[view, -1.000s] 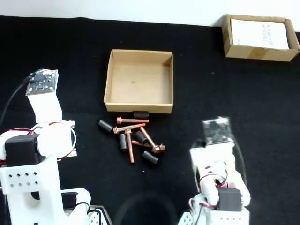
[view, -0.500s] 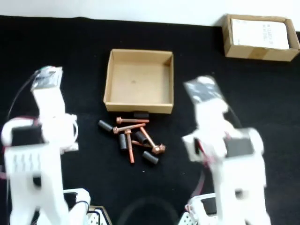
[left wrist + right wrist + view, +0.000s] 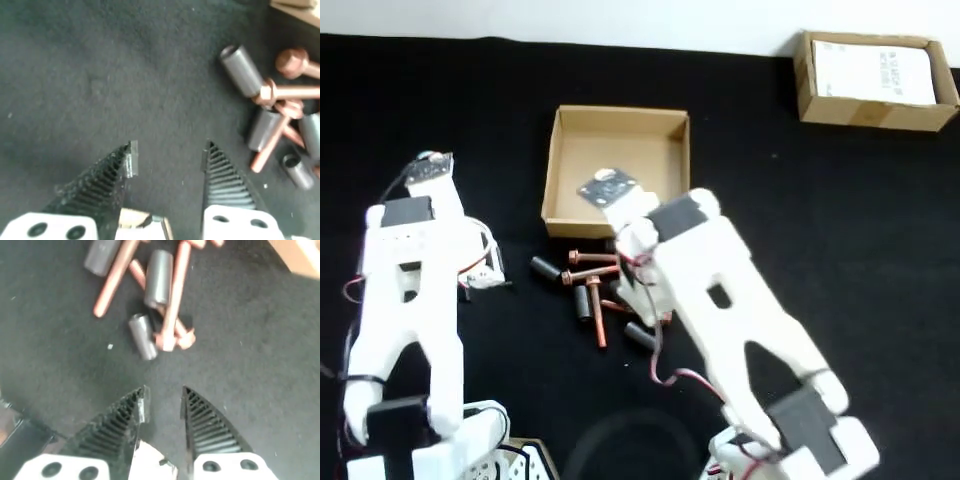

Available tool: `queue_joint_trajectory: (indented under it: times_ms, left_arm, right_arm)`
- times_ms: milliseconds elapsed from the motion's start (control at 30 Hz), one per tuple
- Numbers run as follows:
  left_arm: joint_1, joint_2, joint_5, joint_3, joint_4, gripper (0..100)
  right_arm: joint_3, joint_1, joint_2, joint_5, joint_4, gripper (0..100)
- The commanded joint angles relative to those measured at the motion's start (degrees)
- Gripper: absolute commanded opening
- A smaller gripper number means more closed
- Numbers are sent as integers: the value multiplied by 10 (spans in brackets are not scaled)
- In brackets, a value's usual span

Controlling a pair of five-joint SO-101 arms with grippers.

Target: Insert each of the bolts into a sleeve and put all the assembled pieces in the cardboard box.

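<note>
The left gripper (image 3: 170, 147) is hovering with its jaws wide apart, gripping nothing; the right gripper (image 3: 164, 390) is holding its jaws narrowly apart, also unladen. Copper-coloured metal bolts (image 3: 598, 322) and dark grey cylindrical sleeves (image 3: 544, 268) are lying heaped on the black cloth table (image 3: 840, 220), at six o'clock from the open square cardboard box (image 3: 551, 170), whose brown floor is showing. The right arm (image 3: 720, 290) is covering the heap's three o'clock side and part of the box's near wall. At two o'clock, a smaller cardboard box (image 3: 806, 95) is holding white paper (image 3: 875, 72).
</note>
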Motion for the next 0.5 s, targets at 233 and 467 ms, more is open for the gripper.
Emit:
queue_joint_trajectory:
  times_ms: [233, 467]
  left_arm:
    - [-7, -5, 2, 109, -157, 221]
    - [-9, 0, 2, 121, -171, 221]
  right_arm:
    - [-178, -64, 206, -3, -28, 101]
    - [-266, -63, 284, 2, -7, 105]
